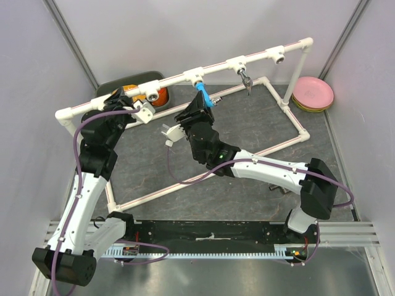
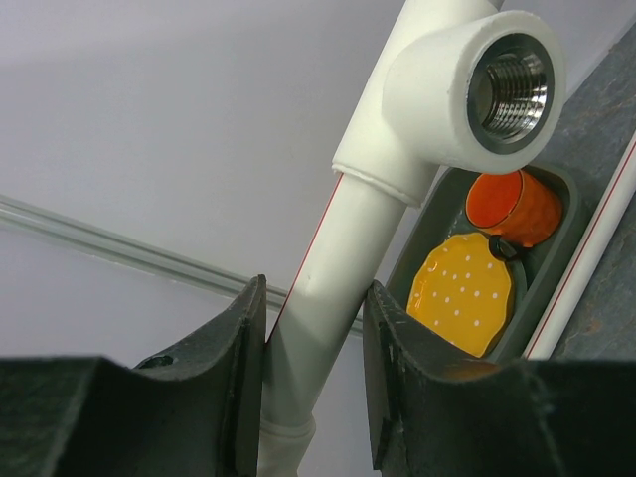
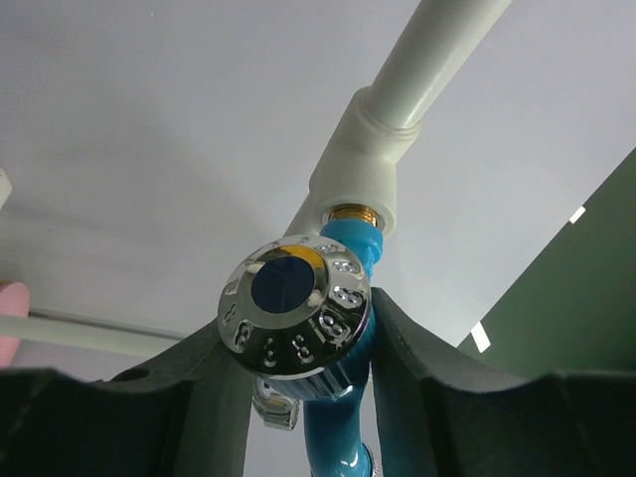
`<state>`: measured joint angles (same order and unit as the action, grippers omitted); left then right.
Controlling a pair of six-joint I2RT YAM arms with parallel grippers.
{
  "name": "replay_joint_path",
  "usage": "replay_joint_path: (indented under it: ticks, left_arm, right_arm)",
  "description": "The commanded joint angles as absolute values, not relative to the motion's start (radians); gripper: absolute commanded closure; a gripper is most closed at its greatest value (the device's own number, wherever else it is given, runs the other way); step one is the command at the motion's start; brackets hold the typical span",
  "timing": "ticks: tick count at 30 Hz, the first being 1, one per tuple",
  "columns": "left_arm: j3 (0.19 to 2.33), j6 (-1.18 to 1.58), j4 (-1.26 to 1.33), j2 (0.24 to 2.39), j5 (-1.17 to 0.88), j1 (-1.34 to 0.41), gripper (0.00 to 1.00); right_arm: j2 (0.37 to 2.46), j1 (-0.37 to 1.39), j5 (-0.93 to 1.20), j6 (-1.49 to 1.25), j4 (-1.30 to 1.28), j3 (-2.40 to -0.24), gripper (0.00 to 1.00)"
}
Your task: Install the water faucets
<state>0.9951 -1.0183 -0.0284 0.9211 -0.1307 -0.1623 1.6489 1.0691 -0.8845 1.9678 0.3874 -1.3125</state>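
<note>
Step in hand, my read: threading blue faucet [image 3: 293,318] into its tee [image 3: 360,164], mid top rail. R gripper [image 1: 199,111]: jaws part-closed, one either side of the faucet at its knob, pads look pressed on it, so I read a grip. Brass thread shows at the tee mouth, so prob not seated yet. L gripper [image 2: 314,293]: jaws clamped on white rail pipe [image 2: 343,229], just left of an open tee [image 2: 467,94], bracing the frame.

To do it well: spin wrist about thread axis, no side load or it cross-threads. Short turns, regrip w/o backing the faucet off. L resists the torque. Stop snug, since the body is plastic.

Count:
- Faucets 2: 1 blue, 1 chrome faucet [image 1: 245,80] hanging from the next tee right.
- Rail tees 5: 2 filled, 2 open (second from left, rightmost [image 1: 279,57]), 1 part-hidden by L gripper.
- Tray [image 2: 566,248] 1, far left, w/ 1 orange cup [image 2: 517,209], 1 yellow plate [image 2: 465,293].
- Pink plates [image 1: 313,94] far right: stack, can't count.
</note>
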Motion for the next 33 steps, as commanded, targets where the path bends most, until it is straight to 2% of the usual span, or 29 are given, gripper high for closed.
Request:
replay_joint_path:
  ticks: [1, 10, 14, 18, 21, 26, 28, 33]
  left_arm:
    - [0.973, -0.839, -0.066, 0.928, -0.098, -0.143, 0.98]
    - [0.976, -0.839, -0.066, 0.925, -0.103, -0.143, 0.98]
    - [0.974, -0.841, -0.067, 0.928, -0.104, -0.143, 0.98]
    - [0.976, -0.841, -0.067, 0.927, -0.104, -0.143, 0.98]
    - [0.976, -0.841, -0.067, 0.925, -0.104, -0.143, 0.98]
    - [0.973, -0.841, -0.067, 0.923, -0.103, -0.143, 0.98]
    - [0.973, -0.841, -0.067, 0.923, -0.101, -0.143, 0.98]
    - [0.973, -0.839, -0.067, 0.923, -0.101, -0.143, 0.98]
  right_arm:
    - [1.69, 1.06, -0.884, 1.678, 0.512, -1.411, 0.79]
    - [1.664, 1.058, -0.89, 1.228, 0.488, -1.532, 0.85]
    - [1.615, 1.037, -0.865, 0.847, 0.422, -1.557, 0.89]
    - [1.539, 0.988, -0.793, 0.495, 0.35, -1.542, 0.96]
    - [1.496, 0.944, -0.749, 0.263, 0.324, -1.513, 0.96]
    - [1.43, 0.888, -0.701, 0.042, 0.321, -1.47, 0.96]
    - [1.407, 0.885, -0.669, 0.04, 0.324, -1.459, 0.93]
    - [1.397, 0.887, -0.601, 0.173, 0.269, -1.48, 0.68]
